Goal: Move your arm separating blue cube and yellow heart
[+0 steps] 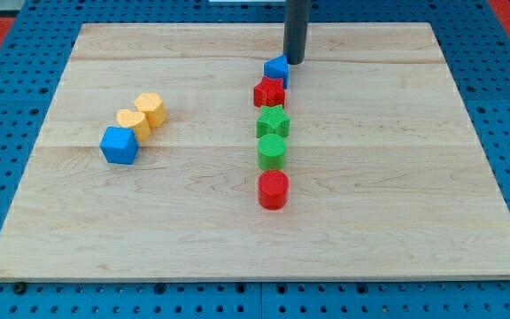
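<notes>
A blue cube [119,145] sits at the view's left of the wooden board [397,177]. A yellow heart [132,121] touches its upper right side. A yellow hexagonal block [150,108] touches the heart on the far side. The three form a diagonal row. My tip [294,61] is near the view's top centre, far to the right of them, just right of a small blue block [277,70].
A column of blocks runs down the board's middle: the small blue block, a red star [269,92], a green star [273,121], a green cylinder [271,151] and a red cylinder [273,190]. A blue pegboard [7,133] surrounds the board.
</notes>
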`<state>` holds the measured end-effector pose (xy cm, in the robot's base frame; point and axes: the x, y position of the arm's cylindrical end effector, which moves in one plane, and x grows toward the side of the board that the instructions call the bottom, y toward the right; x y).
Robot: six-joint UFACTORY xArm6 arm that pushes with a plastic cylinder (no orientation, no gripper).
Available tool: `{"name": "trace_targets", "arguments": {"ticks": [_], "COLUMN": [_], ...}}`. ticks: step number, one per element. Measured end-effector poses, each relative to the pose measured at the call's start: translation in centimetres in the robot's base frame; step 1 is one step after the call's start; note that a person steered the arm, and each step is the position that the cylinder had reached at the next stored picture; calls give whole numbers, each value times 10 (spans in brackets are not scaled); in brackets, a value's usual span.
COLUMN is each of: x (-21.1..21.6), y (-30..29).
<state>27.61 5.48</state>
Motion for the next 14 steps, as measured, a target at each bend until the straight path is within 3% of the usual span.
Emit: {"name": "trace_targets", "arguments": {"ticks": [2,3,5,6,7,8,9,10,11,12,13,14], "x": [6,-15,-14,-77,-84,-83,-71,-16,31,47,103,150], "y": [-27,-2,56,49,50,-1,-103,-169,-182,-154,-120,-142]}}
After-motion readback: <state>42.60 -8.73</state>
